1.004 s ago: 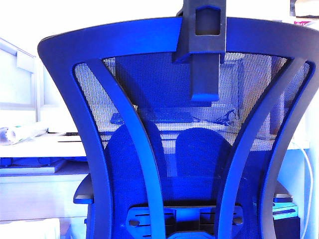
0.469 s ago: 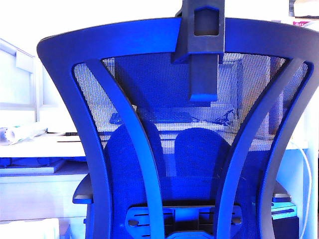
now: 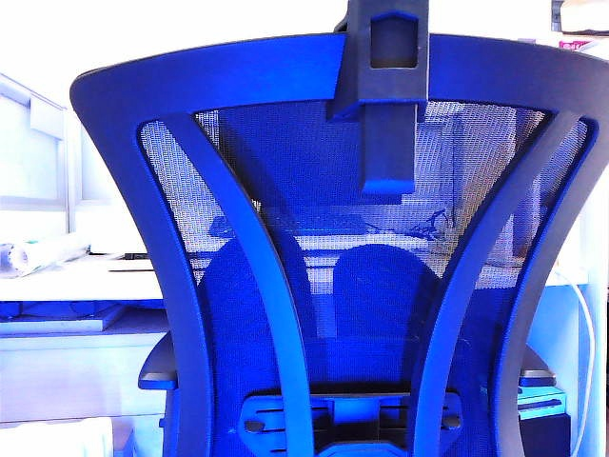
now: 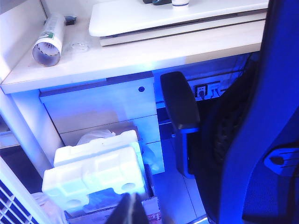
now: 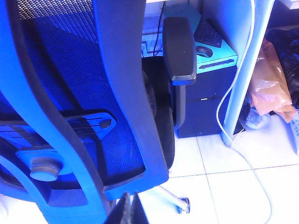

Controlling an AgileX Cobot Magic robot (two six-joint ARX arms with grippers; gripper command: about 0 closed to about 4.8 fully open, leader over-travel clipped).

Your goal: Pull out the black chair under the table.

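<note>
The black chair (image 3: 314, 238) fills the exterior view: blue-tinted mesh back, hourglass frame, headrest post (image 3: 385, 95). Neither gripper shows there. The table (image 3: 81, 278) runs behind it, with its white top (image 4: 140, 58) above the chair's armrest (image 4: 180, 100) in the left wrist view. My left gripper (image 4: 132, 211) is shut and empty, low beside the chair back (image 4: 261, 140), apart from it. My right gripper (image 5: 127, 211) is also shut and empty, just below the lower edge of the chair back (image 5: 70, 93), near the lumbar knob (image 5: 44, 170) and well short of the other armrest (image 5: 180, 46).
A white foam block (image 4: 98, 172) stands in front of the table's drawer unit (image 4: 107, 107). A paper roll (image 4: 49, 39) rests on the top. On the other side stand a black computer case (image 5: 205, 102), a white cable (image 5: 233, 98), an orange bag (image 5: 268, 88) and a chair caster (image 5: 185, 204).
</note>
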